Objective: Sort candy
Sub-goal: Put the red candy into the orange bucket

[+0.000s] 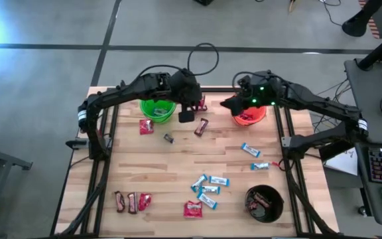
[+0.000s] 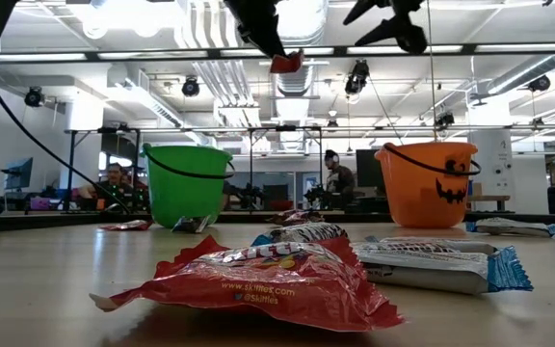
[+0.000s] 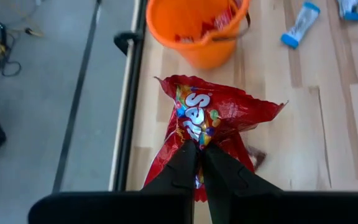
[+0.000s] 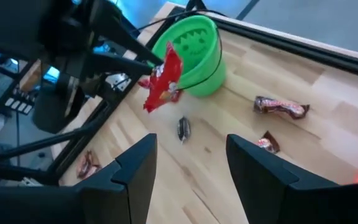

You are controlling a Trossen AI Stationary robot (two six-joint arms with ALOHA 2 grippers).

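Pinching red packet (image 3: 207, 118) | left tool (image 3: 199, 163) — raised between buckets

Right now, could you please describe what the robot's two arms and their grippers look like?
Both arms are dark, jointed and glossy, with black cables looping above them. The left gripper has two slim dark tapered fingers on a wide black bar. The right gripper has broad, flat dark fingers; small green lights glow on the right arm's wrist.

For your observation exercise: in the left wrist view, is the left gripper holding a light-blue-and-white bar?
No. The left gripper is shut on a red Skittles packet, which hangs above the table.
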